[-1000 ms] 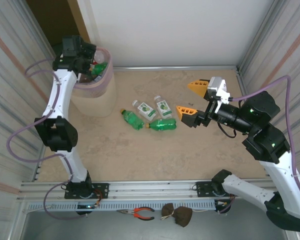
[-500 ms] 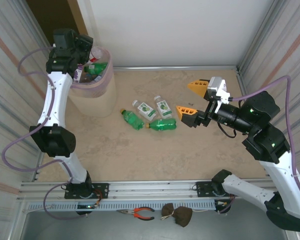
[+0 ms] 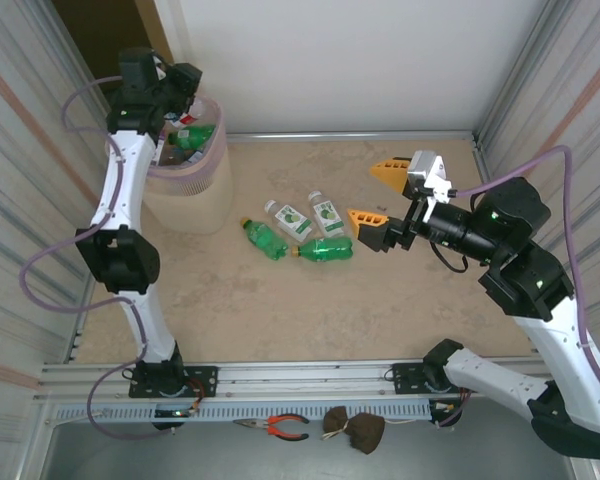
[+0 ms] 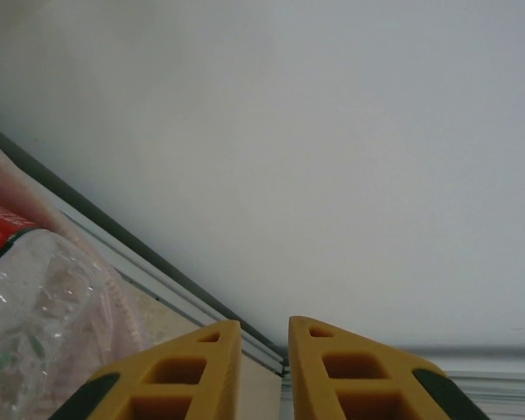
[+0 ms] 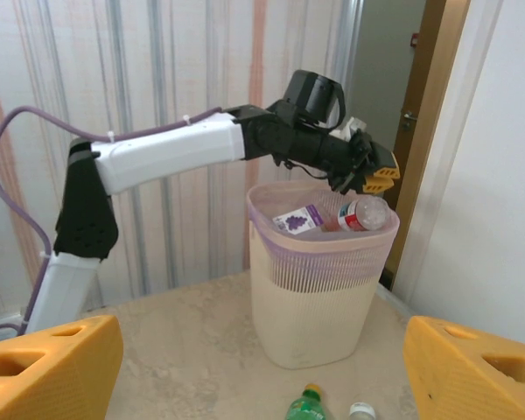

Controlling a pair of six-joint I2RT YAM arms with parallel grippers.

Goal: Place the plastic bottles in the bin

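The bin stands at the far left corner and holds plastic bottles, among them a green one. My left gripper hovers over the bin's rim, its orange fingers nearly together with nothing between them. In the right wrist view the bin holds a clear red-labelled bottle, with the left gripper just above. Several bottles lie mid-floor: green, clear, clear, green. My right gripper hangs open to their right, facing them.
Striped panels wall in both sides and a white wall closes the back. A dark doorway opens behind the bin. Pliers and a brown lump lie on the near ledge, below the arm bases.
The left gripper has shut empty and lifted a little above the bin, where a green bottle now lies. The right gripper has edged slightly left, still open.
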